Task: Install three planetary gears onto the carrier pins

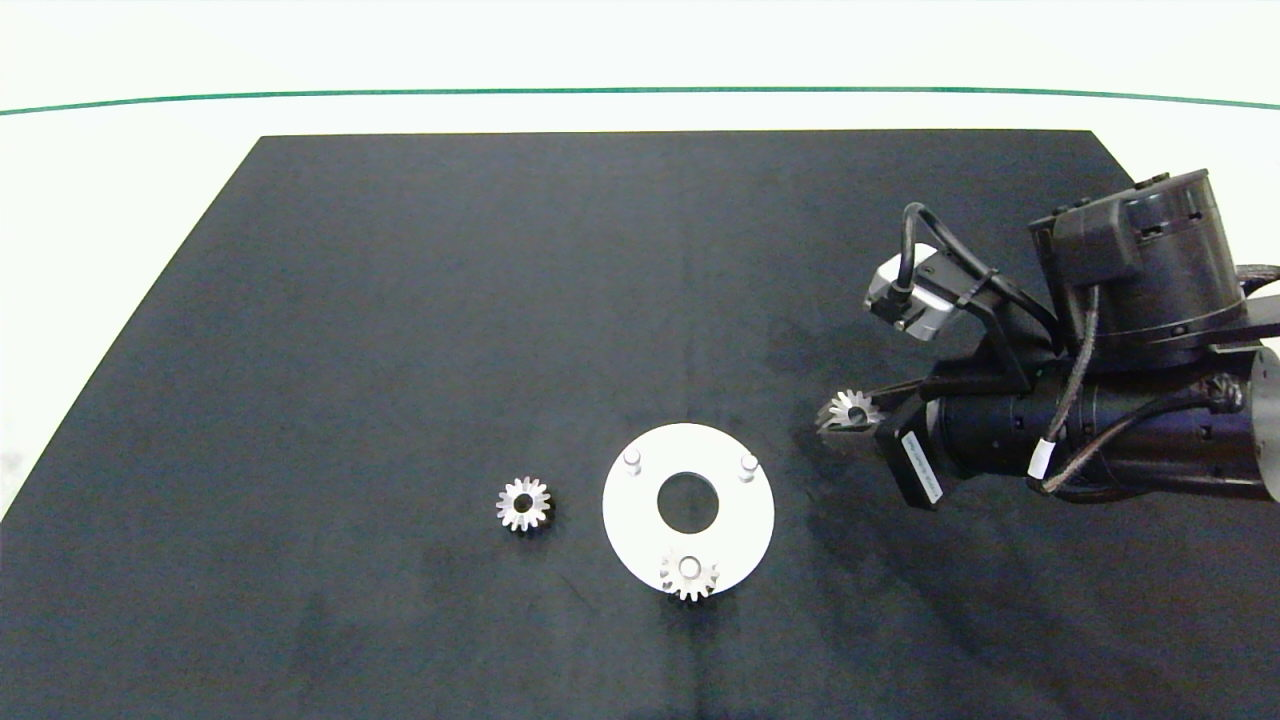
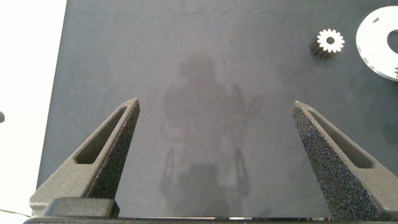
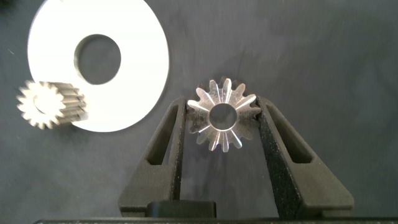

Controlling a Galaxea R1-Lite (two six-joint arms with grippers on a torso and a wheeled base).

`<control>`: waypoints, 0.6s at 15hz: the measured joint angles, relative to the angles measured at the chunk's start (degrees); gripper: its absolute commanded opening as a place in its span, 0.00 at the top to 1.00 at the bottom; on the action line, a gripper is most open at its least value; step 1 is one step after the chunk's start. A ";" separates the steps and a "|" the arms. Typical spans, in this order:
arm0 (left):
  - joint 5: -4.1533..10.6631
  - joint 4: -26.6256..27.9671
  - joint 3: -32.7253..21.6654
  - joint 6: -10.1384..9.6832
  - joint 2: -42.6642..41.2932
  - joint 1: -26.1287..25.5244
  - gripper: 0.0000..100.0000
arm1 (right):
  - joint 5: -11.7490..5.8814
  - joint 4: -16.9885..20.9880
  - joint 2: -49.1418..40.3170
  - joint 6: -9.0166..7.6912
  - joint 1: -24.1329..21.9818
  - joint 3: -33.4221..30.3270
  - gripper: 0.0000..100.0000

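Planetary gear (image 3: 222, 114) sits clamped in the right end effector (image 3: 222, 118), clearest from its wrist; left end effector (image 2: 214, 118) gapes wide.

The head camera is looking down from above on the whole dark mat (image 1: 400, 350), taking in the white disc (image 1: 745, 525) from far off. The right wrist camera is sitting close behind the right gripper (image 3: 222, 118), facing down past its fingers at the gear (image 3: 222, 114) between them, with the same disc (image 3: 146, 37) just beyond. The left wrist camera is looking past the left gripper (image 2: 215, 115) at bare mat, catching the disc's edge (image 2: 373, 40) and a loose gear (image 2: 329, 42) far ahead.
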 measured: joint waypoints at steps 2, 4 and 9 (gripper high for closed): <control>0.00 0.00 -0.02 0.00 0.00 -0.05 0.00 | -0.85 3.45 1.13 -0.05 1.87 -3.61 0.93; -0.02 0.02 -0.06 0.02 0.02 0.00 0.00 | -2.01 5.21 3.06 -0.05 3.83 -6.44 0.93; -0.02 0.00 -0.06 0.02 0.00 -0.02 0.00 | -4.47 5.57 7.55 0.17 8.40 -7.94 0.93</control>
